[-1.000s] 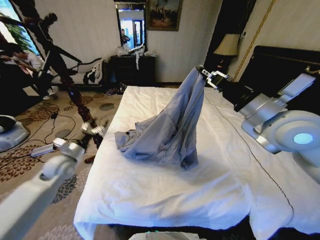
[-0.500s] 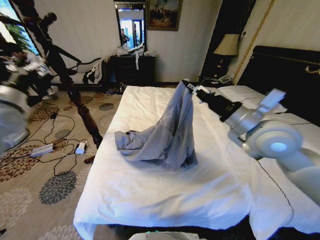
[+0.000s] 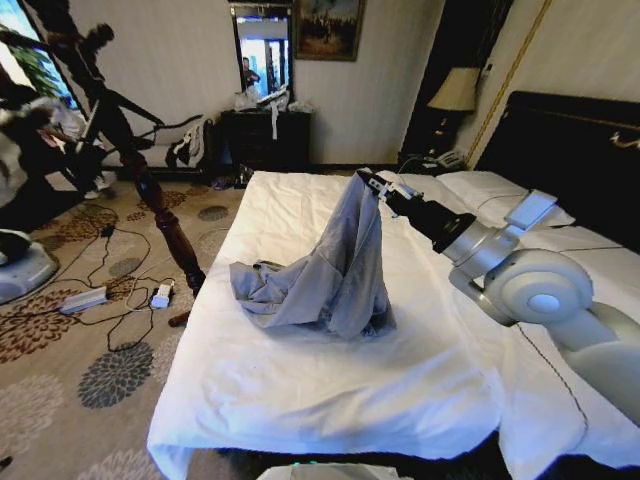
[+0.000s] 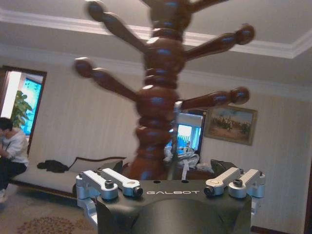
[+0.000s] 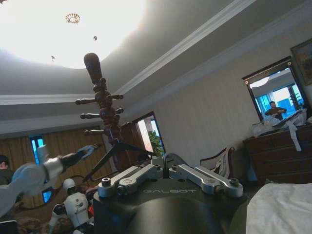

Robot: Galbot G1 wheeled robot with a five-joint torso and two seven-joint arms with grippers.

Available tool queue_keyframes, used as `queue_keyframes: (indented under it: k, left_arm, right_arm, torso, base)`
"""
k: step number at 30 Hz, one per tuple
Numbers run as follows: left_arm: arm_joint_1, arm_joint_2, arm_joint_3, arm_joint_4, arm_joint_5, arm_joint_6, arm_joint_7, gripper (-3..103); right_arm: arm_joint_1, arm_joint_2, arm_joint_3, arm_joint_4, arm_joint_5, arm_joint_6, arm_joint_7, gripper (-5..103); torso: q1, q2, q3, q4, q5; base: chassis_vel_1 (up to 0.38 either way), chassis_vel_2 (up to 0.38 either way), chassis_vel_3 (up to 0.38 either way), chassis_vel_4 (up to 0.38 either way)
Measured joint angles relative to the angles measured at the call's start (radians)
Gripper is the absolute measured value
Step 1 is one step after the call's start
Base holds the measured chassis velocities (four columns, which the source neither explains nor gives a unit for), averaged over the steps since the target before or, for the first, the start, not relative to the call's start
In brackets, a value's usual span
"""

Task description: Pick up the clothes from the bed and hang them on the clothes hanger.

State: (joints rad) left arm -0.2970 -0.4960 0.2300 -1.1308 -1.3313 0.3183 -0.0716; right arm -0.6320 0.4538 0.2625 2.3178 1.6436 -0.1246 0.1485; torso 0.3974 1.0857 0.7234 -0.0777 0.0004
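The clothes [image 3: 320, 270], a pale blue-grey shirt, rise like a tent from the white bed [image 3: 330, 400]. The shirt's top is pinched in my right gripper [image 3: 366, 180], which is shut on it above the bed's middle, while the lower folds rest on the sheet. My left arm [image 3: 20, 130] is raised at the far left beside the dark wooden coat stand [image 3: 160, 215]. The right wrist view shows my left gripper [image 5: 91, 150] open next to the clothes hanger [image 5: 114, 155], a thin triangle hanging on the stand. The stand's pegs [image 4: 156, 112] are close in the left wrist view.
Cables and a power strip [image 3: 85, 298] lie on the patterned carpet left of the bed. A dark dresser with a mirror [image 3: 265, 135] stands against the far wall. A lamp [image 3: 455, 92], pillows [image 3: 490, 190] and the dark headboard [image 3: 560, 140] are at the right.
My right gripper has carried the shirt's top leftward and lower, toward the bed's middle. My left arm has risen from low by the carpet to up beside the coat stand.
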Motion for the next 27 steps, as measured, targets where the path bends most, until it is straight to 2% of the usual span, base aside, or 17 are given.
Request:
queue_keyframes:
  k: [1, 2, 3, 5, 6, 9, 11, 14, 19, 26, 27]
  left_arm:
    - [0.0, 0.0, 0.0, 0.0, 0.0, 0.0, 0.0, 100]
    - [-0.039, -0.02, 0.037, 0.02, 0.007, 0.027, -0.012, 100]
    - [-0.101, -0.051, 0.085, 0.051, 0.014, 0.089, -0.032, 100]
    - [-0.171, -0.084, 0.133, 0.094, 0.029, 0.178, -0.054, 100]
    - [-0.171, -0.084, 0.133, 0.094, 0.029, 0.178, -0.054, 100]
    - [-0.232, -0.115, 0.165, 0.151, 0.06, 0.258, -0.071, 100]
    - [-0.238, -0.116, 0.165, 0.157, 0.063, 0.274, -0.071, 100]
    - [-0.253, -0.115, 0.161, 0.176, 0.067, 0.328, -0.041, 100]
    - [-0.264, -0.13, 0.165, 0.225, 0.086, 0.363, 0.004, 100]
    - [-0.269, -0.162, 0.197, 0.294, 0.141, 0.363, 0.063, 100]
    - [-0.264, -0.169, 0.2, 0.316, 0.178, 0.352, 0.1, 97]
  right_arm:
    - [0.0, 0.0, 0.0, 0.0, 0.0, 0.0, 0.0, 0]
    - [-0.007, 0.0, 0.003, 0.0, -0.006, 0.0, 0.0, 0]
    - [-0.019, 0.0, 0.01, 0.0, -0.016, -0.001, 0.0, 0]
    - [-0.041, -0.002, 0.028, 0.0, -0.026, -0.002, 0.0, 0]
    - [-0.041, -0.002, 0.028, 0.0, -0.026, -0.002, 0.0, 0]
    - [-0.079, -0.007, 0.059, 0.003, -0.038, -0.005, 0.0, 0]
    - [-0.086, -0.008, 0.065, 0.004, -0.04, -0.006, 0.0, 0]
    - [-0.116, -0.013, 0.087, 0.006, -0.047, -0.009, 0.0, 0]
    - [-0.126, -0.014, 0.091, 0.006, -0.053, -0.01, 0.0, 0]
    - [-0.123, -0.011, 0.085, 0.004, -0.055, -0.011, 0.001, 0]
    - [-0.124, -0.009, 0.078, 0.003, -0.062, -0.011, 0.001, 0]
  torso:
    - [0.0, 0.0, 0.0, 0.0, 0.0]
    - [0.0, 0.0, 0.0, -0.0006, 0.0002]
    - [0.0, 0.0, 0.0, -0.001, -0.0005]
    - [0.0, 0.0, 0.0, -0.001, 0.0005]
    - [0.0, 0.0, 0.0, -0.001, 0.0005]
    - [0.0, 0.0, 0.0, -0.0001, -0.0004]
    - [0.0, 0.0, 0.0, 0.0001, -0.0006]
    - [0.0, 0.0, 0.0, 0.0005, -0.0005]
    - [0.0, 0.0, 0.0, -0.0001, -0.0004]
    - [0.0, 0.0, 0.0, -0.0004, -0.0005]
    - [0.0, 0.0, 0.0, -0.0003, -0.0005]
  base:
    - [0.0, 0.0, 0.0, 0.0]
    - [0.0, 0.0, 0.0, 0.0]
    - [0.0, 0.0, 0.0, 0.0]
    - [0.0, 0.0, 0.0, 0.0]
    - [0.0, 0.0, 0.0, 0.0]
    - [0.0, 0.0, 0.0, 0.0]
    - [0.0, 0.0, 0.0, 0.0]
    - [0.0, 0.0, 0.0, 0.0]
    - [0.0, 0.0, 0.0, 0.0]
    - [0.0, 0.0, 0.0, 0.0]
    - [0.0, 0.0, 0.0, 0.0]
